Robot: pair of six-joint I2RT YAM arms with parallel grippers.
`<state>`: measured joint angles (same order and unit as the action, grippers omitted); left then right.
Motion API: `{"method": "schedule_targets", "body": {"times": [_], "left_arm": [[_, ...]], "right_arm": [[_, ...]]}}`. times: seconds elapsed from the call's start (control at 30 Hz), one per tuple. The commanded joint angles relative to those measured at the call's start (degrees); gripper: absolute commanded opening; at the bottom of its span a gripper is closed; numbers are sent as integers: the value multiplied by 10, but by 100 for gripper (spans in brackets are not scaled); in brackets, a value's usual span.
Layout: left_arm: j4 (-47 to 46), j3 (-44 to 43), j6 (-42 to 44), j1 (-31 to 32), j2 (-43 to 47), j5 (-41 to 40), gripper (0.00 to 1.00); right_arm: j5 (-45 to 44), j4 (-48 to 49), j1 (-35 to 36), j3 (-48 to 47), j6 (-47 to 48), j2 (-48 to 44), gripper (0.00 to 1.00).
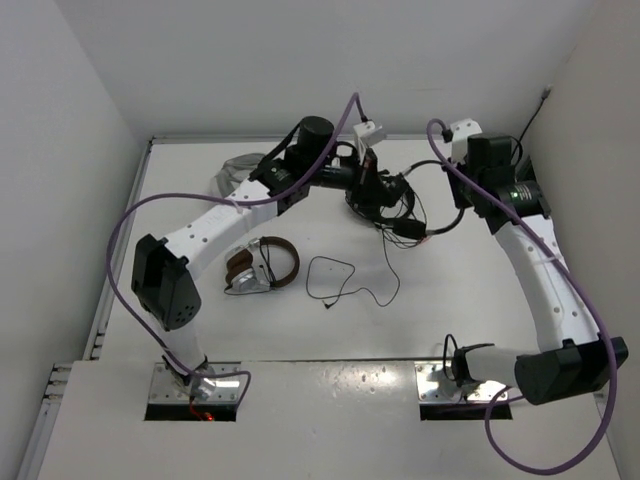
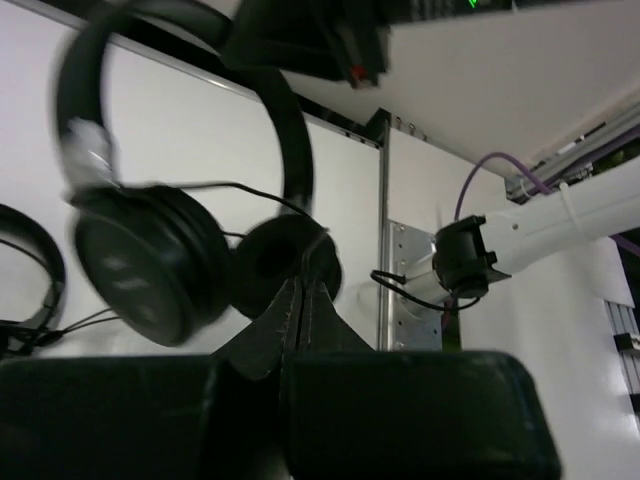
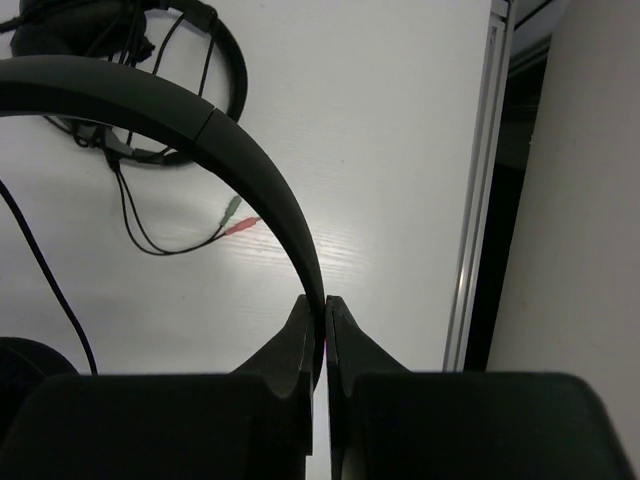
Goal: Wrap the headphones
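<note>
The slim black headphones (image 2: 150, 260) hang in the air between my two grippers at the back middle of the table (image 1: 392, 198). My right gripper (image 3: 325, 300) is shut on their thin headband (image 3: 240, 150); in the left wrist view it shows at the top. My left gripper (image 2: 301, 290) is shut just below the second ear pad (image 2: 280, 265), with the thin cable (image 2: 250, 195) running into its tips. In the top view my left gripper (image 1: 376, 196) is at the headphones, and the long cable (image 1: 340, 285) trails down onto the table.
Bulkier black headphones (image 3: 200, 40) with red and green plugs (image 3: 240, 215) lie on the table under the held pair. Brown-and-silver headphones (image 1: 262, 265) lie left of centre. A grey bundle (image 1: 235, 170) sits at the back left. The table's right edge (image 3: 480, 200) is close by.
</note>
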<state>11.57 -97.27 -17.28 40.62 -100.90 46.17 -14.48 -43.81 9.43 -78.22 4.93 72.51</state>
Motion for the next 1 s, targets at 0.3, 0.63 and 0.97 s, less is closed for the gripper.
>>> {"method": "schedule_targets", "body": {"times": [0.3,0.63,0.97], "left_arm": [[-33,-97,9,-67,-18,-3,0],[23,-24,155,-73,9,-159,1],[-19,72,171,-78,7,-180,1]], "right_arm": [[45,-36,34,27,95,-14,0],[149,-86,-20,-4,112,-9,0],[296,-163,-61,-60,118,4,0]]}}
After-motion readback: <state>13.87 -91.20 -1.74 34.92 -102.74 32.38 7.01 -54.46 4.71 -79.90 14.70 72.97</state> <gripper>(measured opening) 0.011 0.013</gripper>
